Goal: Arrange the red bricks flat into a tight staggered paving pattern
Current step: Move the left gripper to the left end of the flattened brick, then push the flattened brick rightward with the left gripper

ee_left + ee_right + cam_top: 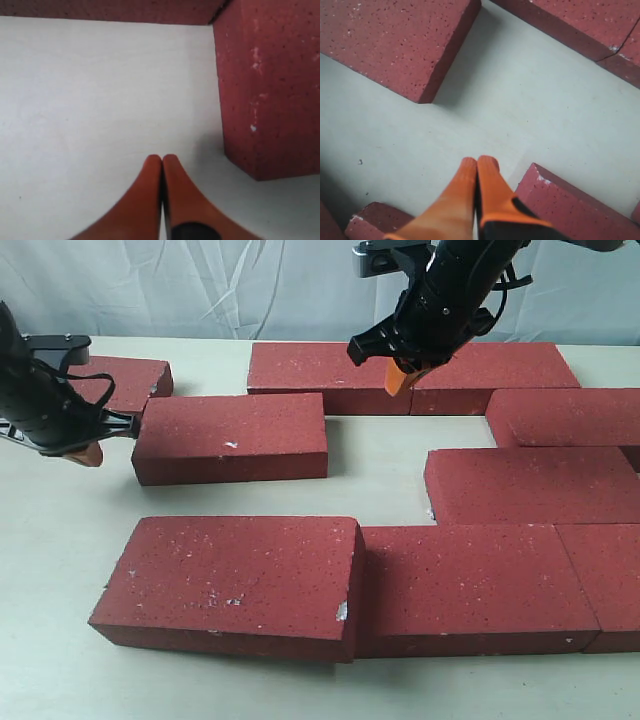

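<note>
Several dark red bricks lie flat on the pale table [60,540]. One loose brick [232,436] sits at the left of the middle row, with a smaller-looking brick [125,382] behind it. Two bricks [330,370] [492,372] form the back row, and others fill the right side [530,485] and front [235,585] [465,585]. My left gripper [88,453] is shut and empty, just left of the loose brick [270,90]. My right gripper [398,378] is shut and empty, hanging over the back row above the bare gap [520,110].
A wrinkled white backdrop [200,290] hangs behind the table. A bare patch of table [385,465] lies between the loose brick and the right-hand bricks. The front row reaches close to the table's near edge.
</note>
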`<state>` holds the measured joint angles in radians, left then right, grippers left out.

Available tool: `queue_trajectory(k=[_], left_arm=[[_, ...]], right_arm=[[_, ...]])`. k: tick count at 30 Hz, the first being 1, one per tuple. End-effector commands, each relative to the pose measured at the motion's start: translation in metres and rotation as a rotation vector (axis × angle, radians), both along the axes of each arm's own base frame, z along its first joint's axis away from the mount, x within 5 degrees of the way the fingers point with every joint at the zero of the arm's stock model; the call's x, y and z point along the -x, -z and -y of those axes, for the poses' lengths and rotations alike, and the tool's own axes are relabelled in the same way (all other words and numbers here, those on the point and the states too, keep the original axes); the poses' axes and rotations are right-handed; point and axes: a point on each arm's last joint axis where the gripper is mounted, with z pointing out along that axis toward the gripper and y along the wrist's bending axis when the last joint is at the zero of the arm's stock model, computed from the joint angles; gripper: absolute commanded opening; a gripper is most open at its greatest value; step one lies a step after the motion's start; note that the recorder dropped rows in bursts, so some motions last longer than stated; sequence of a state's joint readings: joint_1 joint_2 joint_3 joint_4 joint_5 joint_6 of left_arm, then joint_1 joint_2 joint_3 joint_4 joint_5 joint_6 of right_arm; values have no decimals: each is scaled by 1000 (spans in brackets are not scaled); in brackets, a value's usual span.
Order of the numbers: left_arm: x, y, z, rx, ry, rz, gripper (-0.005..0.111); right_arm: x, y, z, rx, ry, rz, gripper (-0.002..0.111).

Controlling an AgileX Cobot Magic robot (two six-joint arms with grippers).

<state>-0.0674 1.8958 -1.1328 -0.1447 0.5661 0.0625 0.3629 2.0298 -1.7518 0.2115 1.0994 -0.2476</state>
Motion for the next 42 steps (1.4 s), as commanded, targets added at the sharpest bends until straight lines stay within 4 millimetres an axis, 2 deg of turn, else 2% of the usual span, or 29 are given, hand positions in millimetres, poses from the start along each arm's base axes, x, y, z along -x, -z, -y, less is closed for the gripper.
queue_trajectory(k=[1,14,20,28,30,35,42], left_arm=[[-7,-4,2,12,-12,65,0],[-11,-4,3,35,-40,110,0],[-16,17,5,41,-53,70,0],[-26,31,7,56,-62,31,0],[-29,34,10,56,-51,27,0],[-31,53,33,55,20,-2,0],[-35,49,56,65,67,43,0]], right_arm=[[0,-3,2,4,0,18,-1],[0,-3,2,4,0,18,-1],[2,7,3,8,7,11,-1],[2,12,3,9,11,10,-1],[2,12,3,9,11,10,-1],[2,12,3,9,11,10,-1],[2,12,3,8,11,12,-1]])
